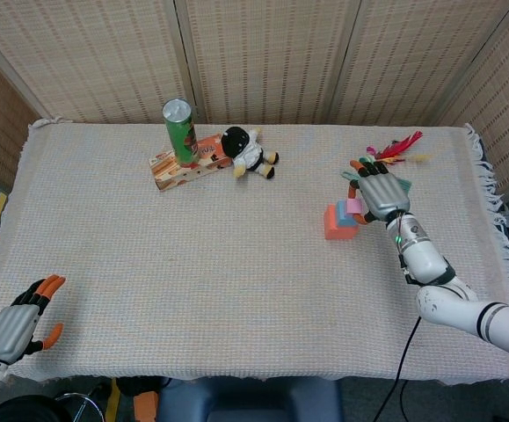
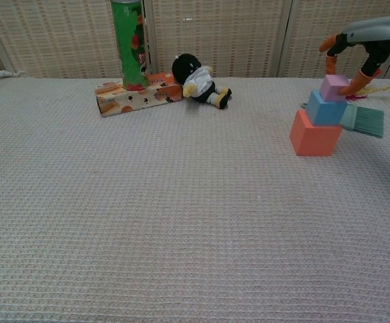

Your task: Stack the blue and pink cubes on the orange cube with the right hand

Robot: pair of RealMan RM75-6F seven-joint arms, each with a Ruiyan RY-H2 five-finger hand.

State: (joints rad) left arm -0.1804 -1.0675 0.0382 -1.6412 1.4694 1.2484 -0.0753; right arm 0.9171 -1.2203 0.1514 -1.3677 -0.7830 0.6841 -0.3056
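Note:
The orange cube (image 2: 314, 137) sits on the cloth at the right, also seen as the orange cube (image 1: 335, 222) from the head view. The blue cube (image 2: 326, 108) rests on it, shifted toward its back right corner. The small pink cube (image 2: 334, 87) sits on top of the blue cube (image 1: 348, 218). My right hand (image 2: 364, 42) reaches down over the stack, with a finger behind and the thumb at the front right of the pink cube (image 1: 354, 206), pinching it. My left hand (image 1: 14, 324) lies open at the table's front left edge.
A teal brush (image 2: 364, 120) lies just right of the stack, with coloured feathers (image 1: 396, 148) behind it. At the back left stand a green can (image 1: 178, 132), a printed box (image 1: 184, 167) and a plush toy (image 1: 250, 152). Wicker screens close the back.

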